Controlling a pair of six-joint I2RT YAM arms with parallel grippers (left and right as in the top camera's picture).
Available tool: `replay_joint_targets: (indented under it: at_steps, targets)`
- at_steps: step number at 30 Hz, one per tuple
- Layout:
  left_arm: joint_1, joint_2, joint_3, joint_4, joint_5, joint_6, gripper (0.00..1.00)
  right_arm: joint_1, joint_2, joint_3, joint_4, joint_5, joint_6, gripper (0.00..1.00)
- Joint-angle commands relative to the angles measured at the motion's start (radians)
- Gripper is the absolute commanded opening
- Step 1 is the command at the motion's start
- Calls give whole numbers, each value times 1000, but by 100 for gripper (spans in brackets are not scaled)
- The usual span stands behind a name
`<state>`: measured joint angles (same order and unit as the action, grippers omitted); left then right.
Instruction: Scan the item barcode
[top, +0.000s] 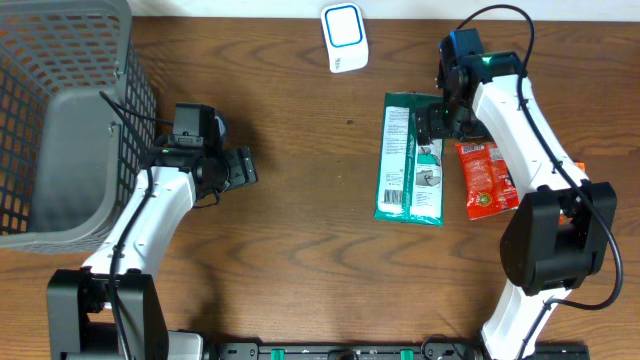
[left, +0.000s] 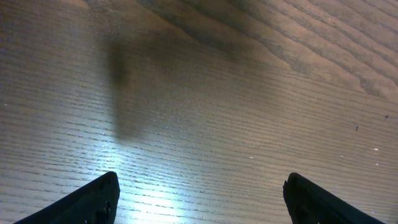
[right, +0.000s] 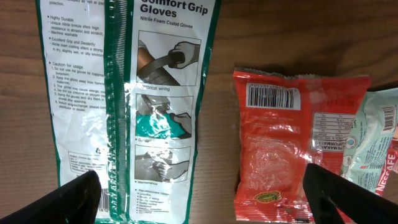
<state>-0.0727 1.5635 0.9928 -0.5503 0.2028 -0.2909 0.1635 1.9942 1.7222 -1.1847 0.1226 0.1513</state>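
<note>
A green-and-white gloves package lies flat right of centre, and a red snack packet lies beside it. In the right wrist view the gloves package fills the left side. To its right lies the red packet, with a barcode printed near its top edge. My right gripper hovers open over the gap between the two, holding nothing. A white-and-blue scanner stands at the back centre. My left gripper is open above bare wood.
A grey mesh basket fills the far left of the table. A pale green packet lies partly under the red one's right side. Brown wooden tabletop stretches between the two arms.
</note>
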Motion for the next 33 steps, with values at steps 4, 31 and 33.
replay_joint_targets:
  at_steps: [4, 31, 33]
  targets:
    - [5, 2, -3, -3, -13, 8, 86, -5, -21, 16, 0, 0, 5, 99]
    - [5, -754, -3, -44, -36, 9, 86, -5, -21, 16, 0, 0, 5, 99]
    - [5, -813, -3, -44, -36, 9, 86, -5, -21, 16, 0, 0, 5, 99]
